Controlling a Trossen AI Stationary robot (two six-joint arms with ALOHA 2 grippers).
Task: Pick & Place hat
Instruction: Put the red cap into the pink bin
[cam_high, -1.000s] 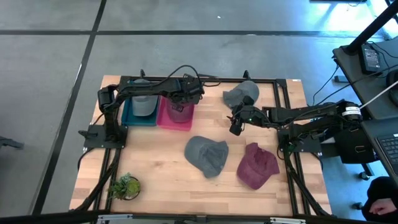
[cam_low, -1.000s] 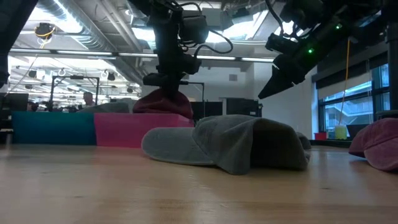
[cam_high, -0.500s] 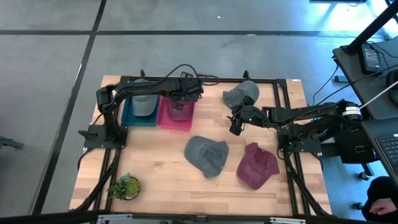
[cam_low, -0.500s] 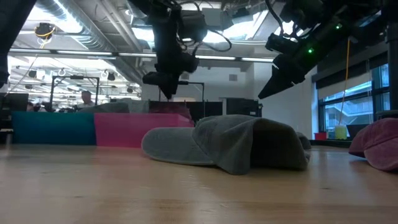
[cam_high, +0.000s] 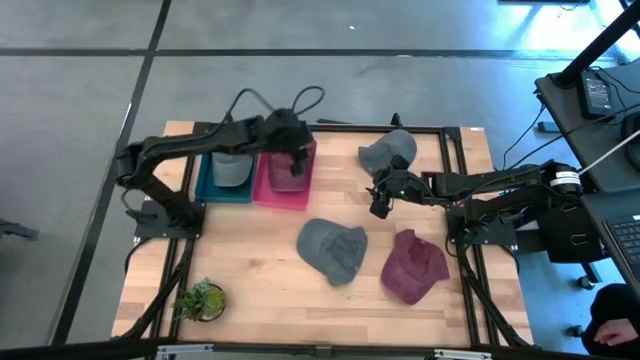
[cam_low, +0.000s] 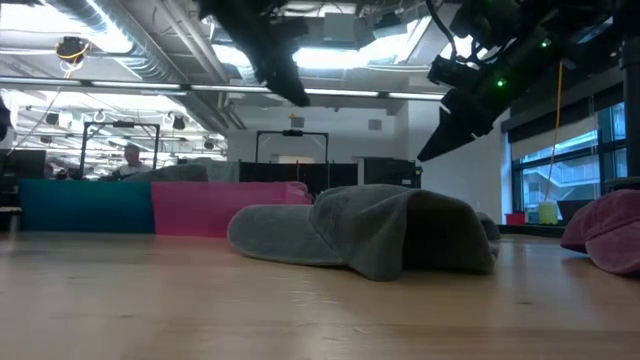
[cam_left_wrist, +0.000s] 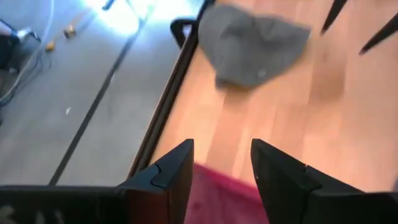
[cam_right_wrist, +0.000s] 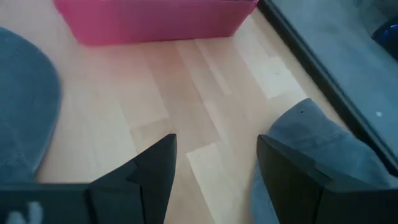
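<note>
A pink bin (cam_high: 270, 188) and a teal bin (cam_high: 210, 185) stand side by side at the far left. A grey hat (cam_high: 230, 170) lies in the teal bin. My left gripper (cam_high: 296, 163) hangs open and empty above the pink bin and hides the far part of its inside. A grey hat (cam_high: 333, 250) lies on its brim at the table's middle. A maroon hat (cam_high: 413, 265) lies to its right, and another grey hat (cam_high: 388, 152) lies at the far edge. My right gripper (cam_high: 378, 206) is open and empty, in the air between the two grey hats.
A small potted plant (cam_high: 200, 298) stands at the near left corner. The black frame rail (cam_high: 330, 128) runs along the far edge. Bare wood lies between the bins and the middle grey hat (cam_right_wrist: 25, 106), and along the near edge.
My left gripper has let go of a maroon hat that hung under it above the pink bin; the hat has dropped into the bin. The gripper has then risen and tipped above the pink bin.
</note>
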